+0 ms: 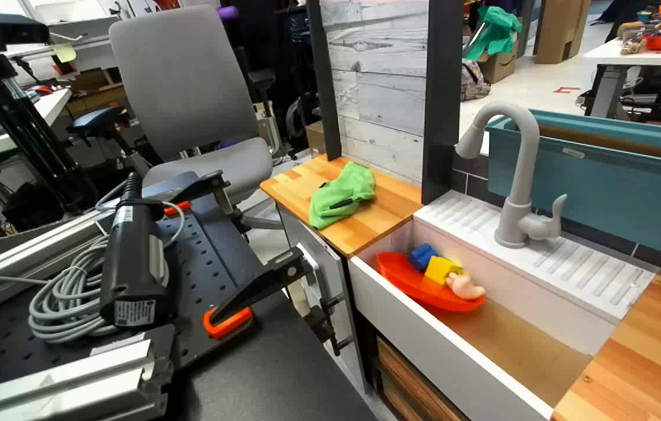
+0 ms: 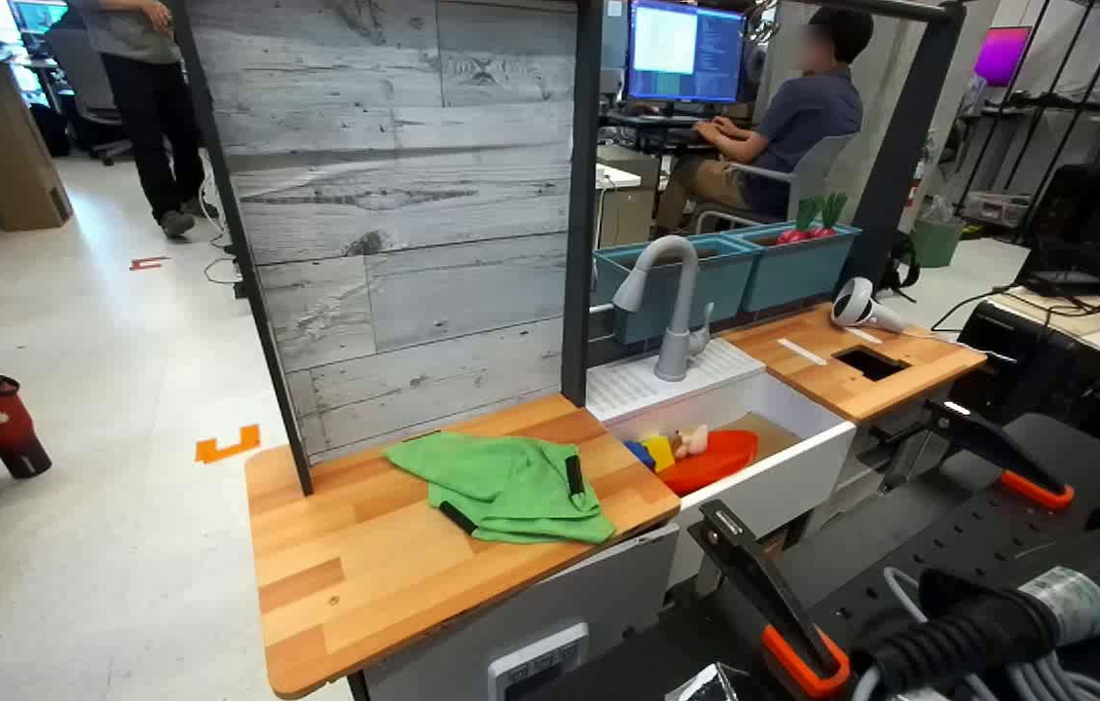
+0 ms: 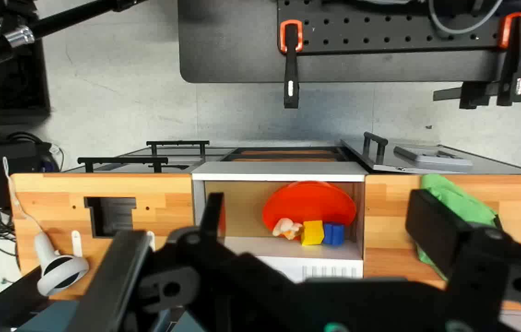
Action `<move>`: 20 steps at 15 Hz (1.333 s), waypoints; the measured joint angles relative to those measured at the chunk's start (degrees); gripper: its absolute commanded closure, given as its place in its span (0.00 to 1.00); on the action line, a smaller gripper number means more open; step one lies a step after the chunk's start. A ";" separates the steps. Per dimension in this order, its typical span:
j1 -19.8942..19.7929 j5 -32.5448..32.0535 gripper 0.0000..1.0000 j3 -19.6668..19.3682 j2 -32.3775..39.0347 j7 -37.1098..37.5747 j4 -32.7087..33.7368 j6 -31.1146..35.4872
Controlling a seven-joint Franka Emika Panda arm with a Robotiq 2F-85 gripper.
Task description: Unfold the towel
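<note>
The green towel [image 2: 511, 487] lies crumpled and partly folded on a wooden counter, with black patches showing on it in both exterior views [image 1: 343, 196]. In the wrist view, part of the towel [image 3: 461, 203] shows at the right. The right finger hides some of it. My gripper [image 3: 318, 207] shows only in the wrist view. Its fingers are wide apart with nothing between them. It is high above the counter and sink, apart from the towel.
The wooden counter [image 2: 355, 584] holds the towel beside a grey-white board wall [image 2: 414, 195]. Next to it is a sink [image 1: 441, 345] with a red dish [image 1: 406, 280] and toy pieces. A grey faucet [image 1: 520, 175] stands behind. A black table [image 1: 283, 368] with clamps faces the counter.
</note>
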 measured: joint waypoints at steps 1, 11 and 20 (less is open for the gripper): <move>0.00 0.00 0.00 0.00 0.00 0.00 0.05 0.00; 0.85 0.40 0.00 0.45 1.77 3.63 -0.39 3.45; 6.62 3.78 0.00 4.82 25.11 9.28 -0.57 24.65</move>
